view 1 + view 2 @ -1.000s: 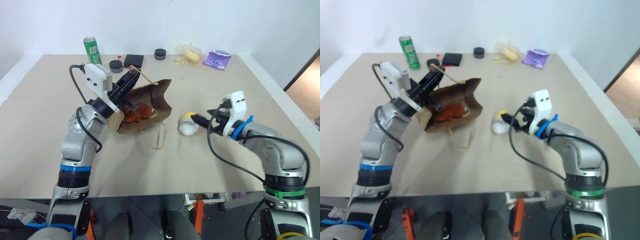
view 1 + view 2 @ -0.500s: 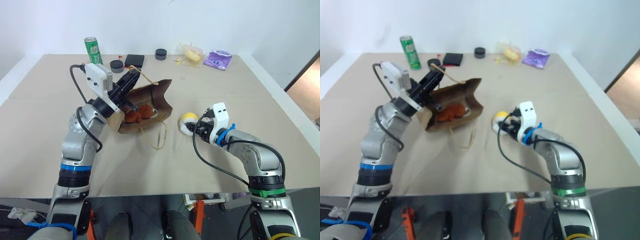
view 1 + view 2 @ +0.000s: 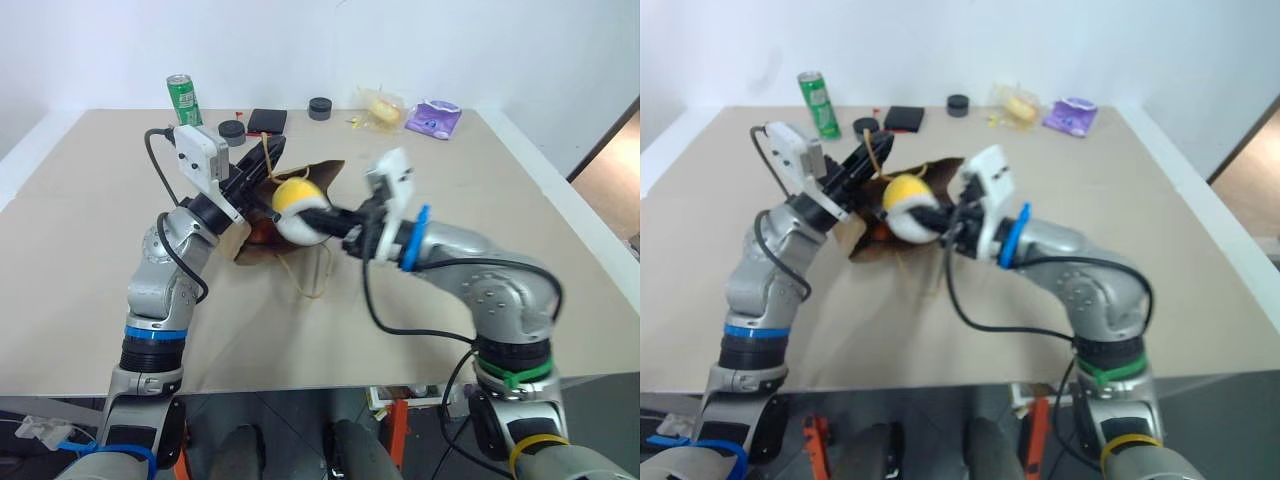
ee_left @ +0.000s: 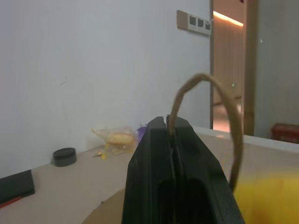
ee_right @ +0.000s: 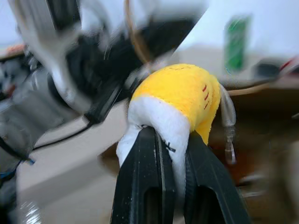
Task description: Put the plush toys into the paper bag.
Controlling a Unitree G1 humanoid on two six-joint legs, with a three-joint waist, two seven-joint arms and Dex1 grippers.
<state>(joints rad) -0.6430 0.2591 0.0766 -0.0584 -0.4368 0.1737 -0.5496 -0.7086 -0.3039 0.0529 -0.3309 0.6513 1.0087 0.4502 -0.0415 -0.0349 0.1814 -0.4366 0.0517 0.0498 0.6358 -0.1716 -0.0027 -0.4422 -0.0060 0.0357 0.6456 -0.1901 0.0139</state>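
While the tan tabletop [image 3: 80, 260] runs back to a plain white wall, the left eye view has the right gripper [image 3: 318, 224] clamped on the white-and-yellow egg plush [image 3: 293, 205], lifted off the table in front of the mouth of the brown paper bag [image 3: 315, 178], which lies on its side. The brown furry plush [image 3: 262, 232] lies inside the bag. The left gripper [image 3: 268, 155], at about ten o'clock from the egg plush, is closed on the bag's paper handle [image 3: 266, 160].

Along the far edge stand a green can [image 3: 183, 99] at eleven o'clock, a black wallet [image 3: 267, 121] and two dark round caps, a wrapped yellow item [image 3: 384, 107] and a purple pouch [image 3: 434, 119] at one o'clock.

In the left wrist view, the black fingers [image 4: 154, 168] pinch the looping handle [image 4: 219, 93] before a white wall with a switch plate [image 4: 193, 20] and a doorway.

In the right wrist view, both fingers [image 5: 145, 186] squeeze the egg plush's [image 5: 180, 95] white base.
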